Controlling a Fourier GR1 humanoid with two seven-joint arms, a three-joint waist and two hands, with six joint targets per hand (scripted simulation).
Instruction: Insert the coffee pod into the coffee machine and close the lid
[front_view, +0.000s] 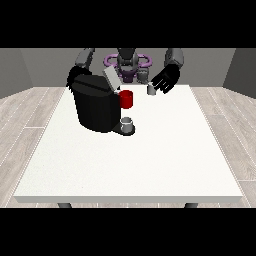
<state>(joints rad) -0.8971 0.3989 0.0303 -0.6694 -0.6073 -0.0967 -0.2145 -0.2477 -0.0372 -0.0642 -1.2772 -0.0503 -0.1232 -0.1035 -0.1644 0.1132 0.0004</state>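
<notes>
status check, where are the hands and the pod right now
Hand at view's right open beside pod, not holding it. Other hand behind machine, fingers hidden. Lid up. Nothing between pod and machine.

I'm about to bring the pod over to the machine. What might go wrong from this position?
1. The coffee pod sits at the fingers of the hand at the view's right; whether it is gripped is unclear, so it may slip in transit.
2. The raised lid juts toward the approach path; the hand could clip it.
3. The red part and the cup stand under that path and could be knocked.
</notes>
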